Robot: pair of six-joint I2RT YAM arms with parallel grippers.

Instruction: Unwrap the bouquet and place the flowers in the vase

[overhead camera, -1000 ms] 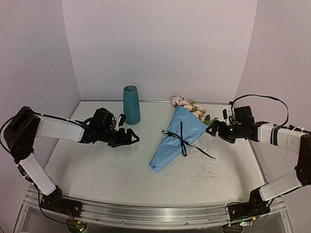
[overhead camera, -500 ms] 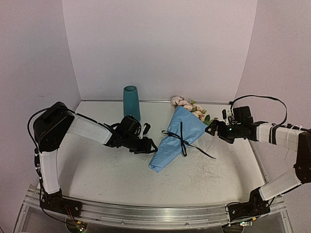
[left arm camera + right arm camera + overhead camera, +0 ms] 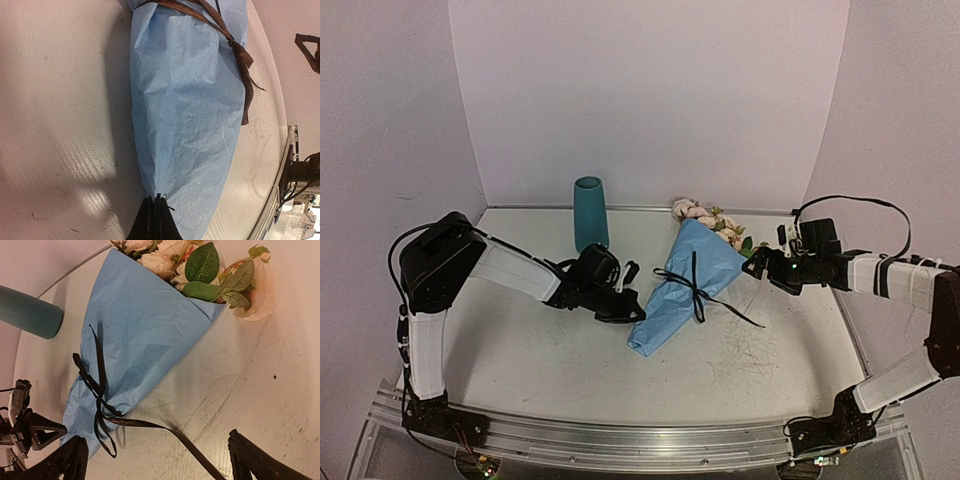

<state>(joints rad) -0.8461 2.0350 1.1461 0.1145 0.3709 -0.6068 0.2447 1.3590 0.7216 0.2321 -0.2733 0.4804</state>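
Untying looks the step in hand: the blue crinkled-paper bouquet cone (image 3: 675, 290) lies on the desk (image 3: 520, 350), narrow end at the closed-together left jaws, its thin black ribbon tail (image 3: 131, 423) between the parted right jaws, which should pinch and pull it.

Counter (image 3: 520, 350): white, matte, worn dull. Scratch marks (image 3: 765, 355) cluster just nearward of the right jaws; fine dark specks (image 3: 50, 150) lie beside the left jaws. Pale lilac backdrop panels (image 3: 650, 100) stand beyond both jaws. Aluminium rail (image 3: 620, 438) runs along the near edge, behind them.
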